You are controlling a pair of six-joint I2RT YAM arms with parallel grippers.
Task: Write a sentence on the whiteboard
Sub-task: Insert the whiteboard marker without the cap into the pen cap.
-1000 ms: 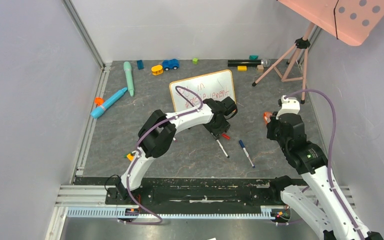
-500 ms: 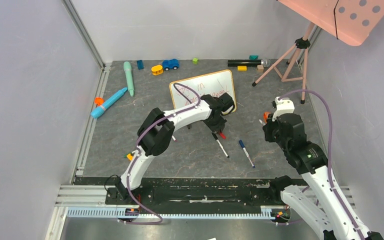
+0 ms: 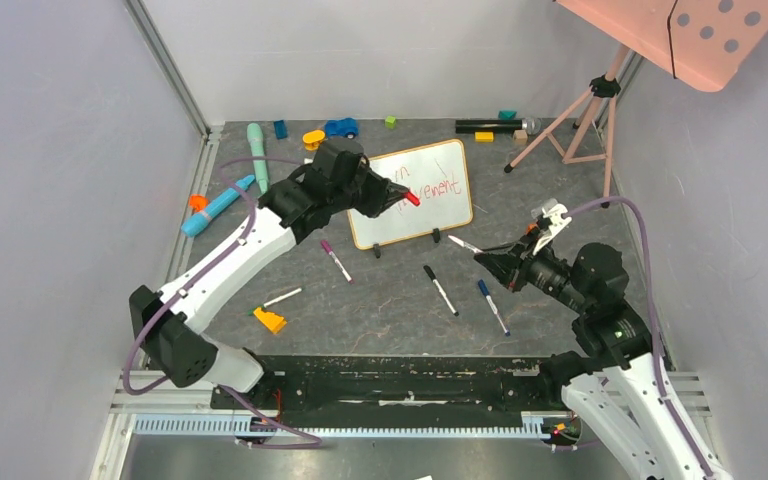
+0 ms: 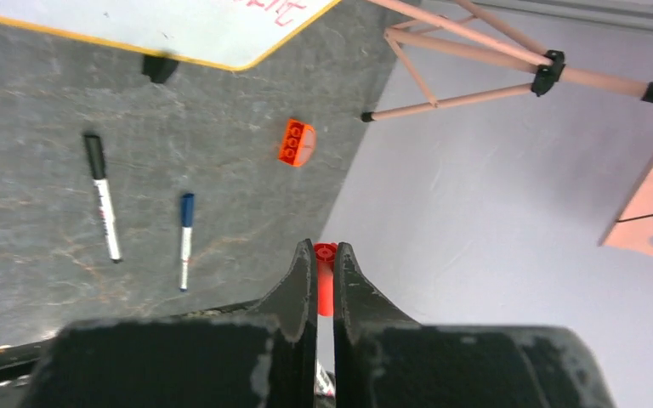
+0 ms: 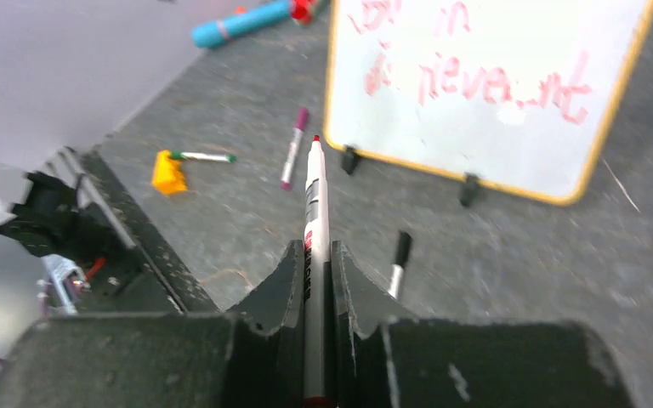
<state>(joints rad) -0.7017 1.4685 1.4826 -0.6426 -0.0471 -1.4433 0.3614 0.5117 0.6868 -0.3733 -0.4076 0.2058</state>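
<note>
From above, the whiteboard [image 3: 420, 215] sat at the back of the surface [image 3: 390, 310], the sentence [image 3: 435, 186] partly under the left arm [image 3: 260, 235]; a dip there could smear it. Left wrist: the left jaws pinched what looked like a red cap [image 4: 326, 272], which might slip out. Right wrist: the right jaws pinched a marker [image 5: 315, 195] whose long free end could tilt on contact.

White whiteboard [image 3: 430, 215] with orange frame, red sentence [image 3: 432, 186], pink dotted panel [image 3: 705, 35], grey marbled tabletop [image 3: 390, 300]
</note>
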